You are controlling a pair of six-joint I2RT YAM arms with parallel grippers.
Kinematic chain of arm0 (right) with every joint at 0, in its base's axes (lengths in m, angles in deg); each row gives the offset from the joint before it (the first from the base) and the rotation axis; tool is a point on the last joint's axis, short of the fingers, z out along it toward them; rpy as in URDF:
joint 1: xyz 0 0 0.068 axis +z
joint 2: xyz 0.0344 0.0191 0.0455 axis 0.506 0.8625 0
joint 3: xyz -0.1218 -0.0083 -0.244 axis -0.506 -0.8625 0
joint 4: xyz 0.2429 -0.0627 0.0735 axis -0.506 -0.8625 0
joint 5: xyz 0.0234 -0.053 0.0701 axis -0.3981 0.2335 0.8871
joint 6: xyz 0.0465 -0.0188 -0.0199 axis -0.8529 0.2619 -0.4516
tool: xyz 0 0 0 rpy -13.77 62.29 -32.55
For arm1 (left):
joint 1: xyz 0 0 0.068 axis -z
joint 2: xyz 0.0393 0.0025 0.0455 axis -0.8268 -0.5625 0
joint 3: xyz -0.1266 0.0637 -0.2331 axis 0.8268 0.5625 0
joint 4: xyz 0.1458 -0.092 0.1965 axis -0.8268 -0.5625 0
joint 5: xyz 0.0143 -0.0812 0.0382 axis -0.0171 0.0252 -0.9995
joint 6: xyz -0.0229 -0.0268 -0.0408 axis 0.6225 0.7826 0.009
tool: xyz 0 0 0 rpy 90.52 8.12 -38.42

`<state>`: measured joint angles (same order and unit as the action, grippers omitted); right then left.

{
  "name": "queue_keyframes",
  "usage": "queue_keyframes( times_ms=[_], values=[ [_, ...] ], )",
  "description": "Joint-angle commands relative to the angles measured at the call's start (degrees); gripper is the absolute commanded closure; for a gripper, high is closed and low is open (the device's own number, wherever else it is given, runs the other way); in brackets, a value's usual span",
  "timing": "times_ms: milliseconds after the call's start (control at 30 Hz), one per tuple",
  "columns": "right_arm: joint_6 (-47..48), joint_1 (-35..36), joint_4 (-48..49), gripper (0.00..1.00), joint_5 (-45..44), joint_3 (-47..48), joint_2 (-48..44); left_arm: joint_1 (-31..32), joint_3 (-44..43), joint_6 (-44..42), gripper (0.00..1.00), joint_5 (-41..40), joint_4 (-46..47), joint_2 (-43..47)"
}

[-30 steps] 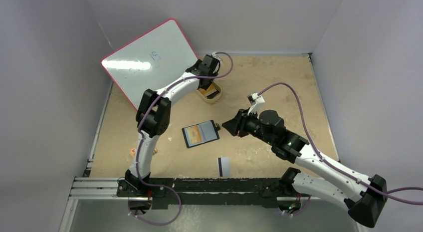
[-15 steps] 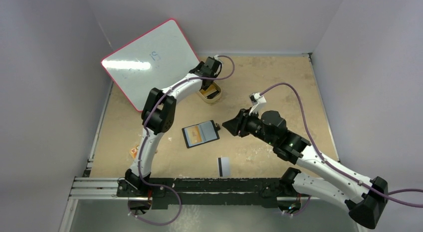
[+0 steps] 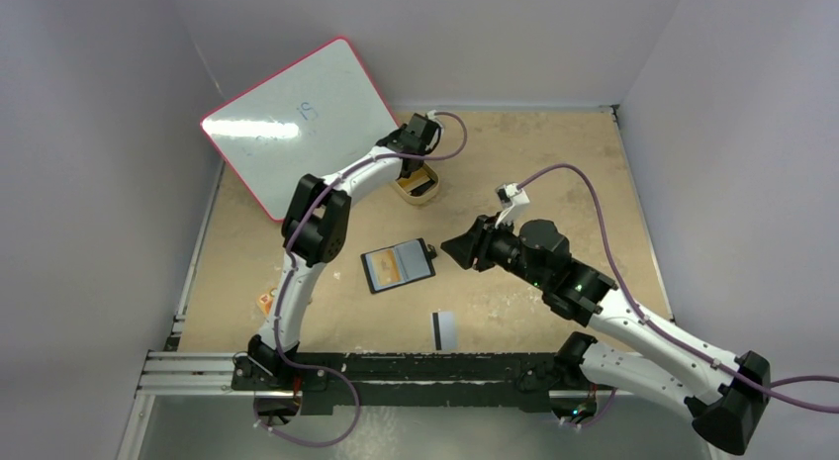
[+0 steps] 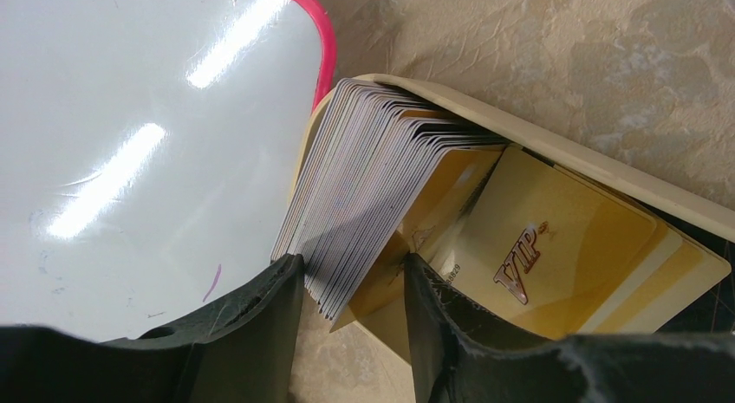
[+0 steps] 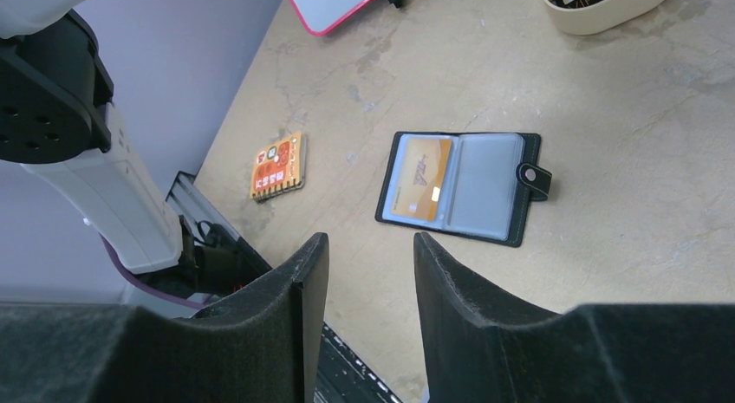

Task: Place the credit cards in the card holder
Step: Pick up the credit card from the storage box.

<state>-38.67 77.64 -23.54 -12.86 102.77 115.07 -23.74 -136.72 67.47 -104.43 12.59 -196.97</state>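
Near edge of surface (image 3: 554, 183): one card (image 3: 444, 328) w/ a black stripe lies flat, alone, just ahead of the arm bases. To the L, by the L arm's lower link, a small orange board (image 5: 279, 165) lies flat, well apart from everything else.

Mid surface: wallet (image 5: 459, 188) lies open and flat, pockets up. A gold card (image 5: 420, 178) sits in one pocket; the pocket beside it looks empty, though glare makes that hard to call. Snap tab (image 5: 535, 178) sticks out on the side toward the R arm.

R fingers (image 5: 303, 282) hover above the surface just beside the tab end of the wallet, not touching it. They stand moderately wide w/ nothing between them.

Further back: tan tray (image 4: 607, 165) holds the rest of the cards. A thick stack (image 4: 364, 178) stands on edge, fanned and leaning vs. the tray wall. Gold cards marked "VIP" (image 4: 537, 256) lie flatter beside it.

L fingers (image 4: 260, 334) are down at the tray, one on each side of the stack's corner, gap narrow. One finger is touching or nearly touching the outer card. Can't tell if the stack is actually pinched.

Far L: pink-rimmed whiteboard (image 3: 297, 114) leans vs. the wall, its edge just beside the tray.
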Motion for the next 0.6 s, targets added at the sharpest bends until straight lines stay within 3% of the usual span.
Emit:
queue_keyframes(
  times_ms=[0, 567],
  values=[
    [0.1, 0.1, 3.0, 0.56, -1.3, 0.6, -0.2, -0.5, -2.3, -1.4, 0.56, -0.8, 3.3, 2.8],
    [0.1, 0.1, 4.0, 0.56, -1.0, 0.3, -0.1, -0.2, -2.6, -0.3, 0.64, 0.2, 2.3, 6.1]
  ],
)
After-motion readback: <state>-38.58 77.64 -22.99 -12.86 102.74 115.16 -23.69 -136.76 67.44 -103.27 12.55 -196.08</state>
